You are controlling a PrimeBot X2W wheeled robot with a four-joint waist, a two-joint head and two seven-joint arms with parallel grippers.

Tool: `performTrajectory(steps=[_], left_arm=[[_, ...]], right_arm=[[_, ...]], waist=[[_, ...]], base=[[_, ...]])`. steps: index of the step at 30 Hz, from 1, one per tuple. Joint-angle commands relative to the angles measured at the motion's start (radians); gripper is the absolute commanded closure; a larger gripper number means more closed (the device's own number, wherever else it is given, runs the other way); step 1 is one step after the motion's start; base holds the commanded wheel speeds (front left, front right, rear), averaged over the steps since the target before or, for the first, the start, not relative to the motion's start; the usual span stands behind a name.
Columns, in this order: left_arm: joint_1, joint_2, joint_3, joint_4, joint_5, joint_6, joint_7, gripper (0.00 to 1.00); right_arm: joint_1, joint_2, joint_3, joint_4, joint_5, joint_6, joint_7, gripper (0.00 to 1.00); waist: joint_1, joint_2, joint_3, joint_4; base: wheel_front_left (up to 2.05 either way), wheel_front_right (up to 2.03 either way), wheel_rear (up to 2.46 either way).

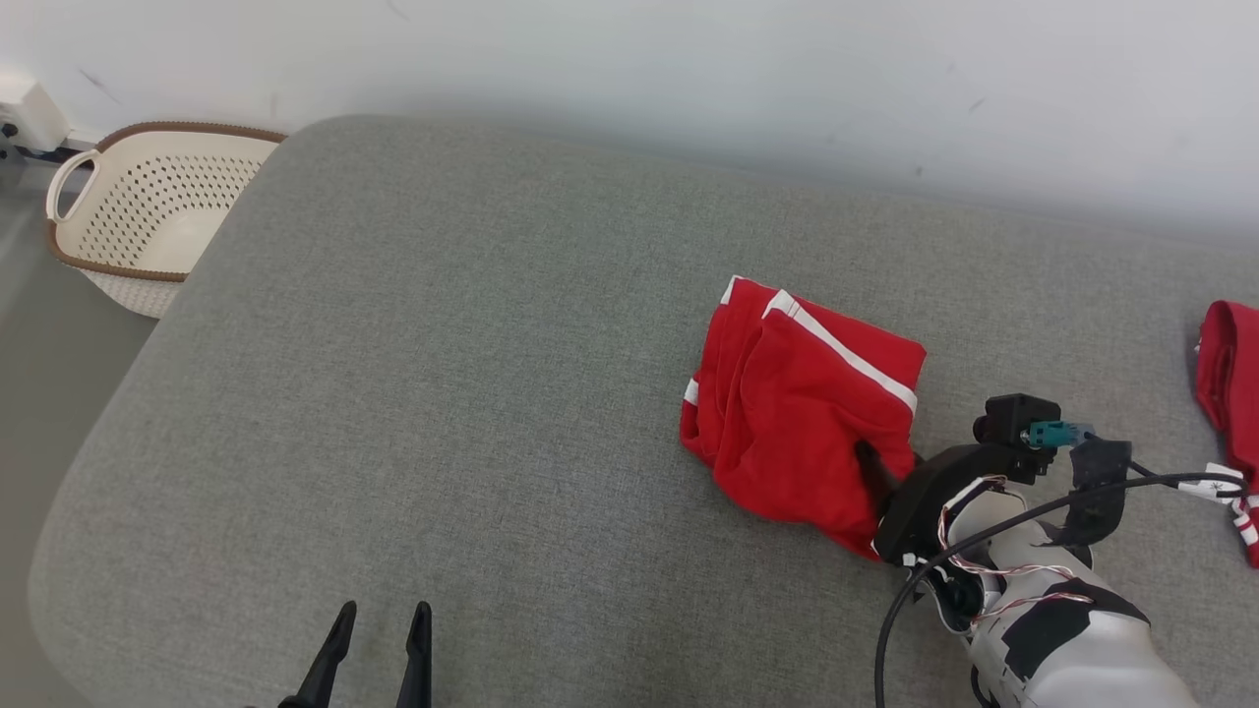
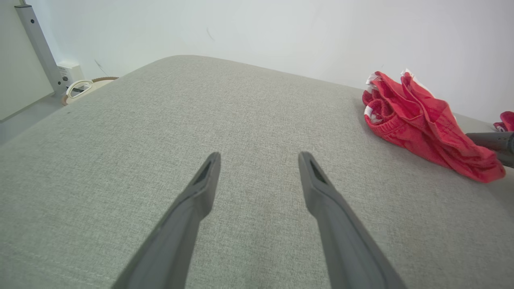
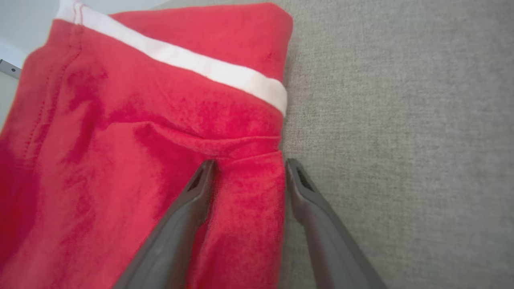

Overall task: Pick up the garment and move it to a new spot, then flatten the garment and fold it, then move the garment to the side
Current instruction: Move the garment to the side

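The red garment (image 1: 797,393) with white stripes lies folded in a loose bundle on the grey cushioned surface (image 1: 443,393), right of centre. My right gripper (image 1: 875,472) is at its near right edge. In the right wrist view the right gripper (image 3: 249,164) is open, one finger lying on the red garment (image 3: 140,140) and the other just off its edge, so a strip of cloth sits between them. My left gripper (image 1: 385,615) stands open over bare cushion at the lower left, far from the cloth. The left wrist view shows the left gripper (image 2: 260,158) empty, with the garment (image 2: 417,120) to its right.
A second red cloth (image 1: 1229,364) lies at the right edge of the cushion. A cream perforated basket (image 1: 148,211) stands on the floor beyond the cushion's far left corner. A pale wall runs along the back. The cushion's rounded left edge drops to the floor.
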Motion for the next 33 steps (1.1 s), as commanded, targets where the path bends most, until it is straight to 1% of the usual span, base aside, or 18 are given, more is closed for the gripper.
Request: performTrajectory(steps=[1, 2, 7, 10, 13, 21, 22, 23, 27, 33], left_arm=[[-0.003, -0.001, 0.002, 0.005, -0.004, 0.004, -0.004, 0.0], [-0.004, -0.002, 0.004, 0.006, -0.005, 0.005, -0.004, 0.0], [0.001, -0.001, 0.018, 0.005, -0.007, 0.007, -0.005, 0.0], [0.006, 0.002, 0.026, -0.001, -0.005, 0.007, -0.005, 0.0], [0.015, 0.004, 0.029, -0.007, 0.0, 0.008, -0.005, 0.0], [-0.007, 0.02, 0.032, -0.028, 0.008, -0.001, -0.005, 0.0], [-0.007, 0.02, 0.032, -0.028, 0.008, -0.001, -0.005, 0.0], [-0.014, 0.023, 0.035, -0.03, 0.01, -0.001, -0.005, 0.0], [-0.036, 0.037, 0.037, -0.044, 0.014, -0.004, -0.005, 0.0], [-0.06, 0.058, 0.038, -0.08, 0.023, 0.001, 0.014, 0.0]], right_arm=[[0.005, 0.005, 0.013, 0.007, 0.006, 0.0, 0.013, 0.89], [0.002, 0.004, 0.018, 0.003, 0.009, 0.0, 0.01, 1.0], [-0.017, -0.016, 0.064, -0.04, -0.005, 0.0, -0.028, 1.0], [-0.015, -0.036, 0.107, -0.078, -0.015, 0.0, -0.028, 1.0], [-0.023, -0.069, 0.153, -0.121, -0.026, 0.0, -0.02, 1.0], [-0.091, -0.186, 0.276, -0.231, -0.06, 0.0, 0.031, 1.0], [-0.091, -0.186, 0.276, -0.231, -0.06, 0.0, 0.031, 1.0], [-0.103, -0.197, 0.287, -0.24, -0.062, 0.0, 0.04, 1.0], [-0.155, -0.254, 0.326, -0.279, -0.062, 0.0, 0.066, 1.0], [-0.24, -0.344, 0.377, -0.327, -0.041, 0.0, 0.114, 1.0]], waist=[[0.0, 0.0, 0.007, 0.002], [0.0, 0.0, 0.009, 0.0], [0.0, 0.0, 0.002, -0.042], [0.0, 0.0, -0.007, -0.081], [0.0, 0.0, -0.01, -0.127], [0.0, 0.0, 0.03, -0.258], [0.0, 0.0, 0.03, -0.258], [0.0, 0.0, 0.037, -0.272], [0.0, 0.0, 0.068, -0.318], [0.0, 0.0, 0.113, -0.359]], base=[[0.0, 0.0, 0.0], [0.0, 0.0, 0.0], [0.0, 0.0, 0.0], [0.0, 0.0, 0.0], [0.0, 0.0, 0.0], [0.0, 0.0, 0.0], [0.0, 0.0, 0.0], [0.0, 0.0, 0.0], [0.0, 0.0, 0.0], [0.0, 0.0, 0.0]])
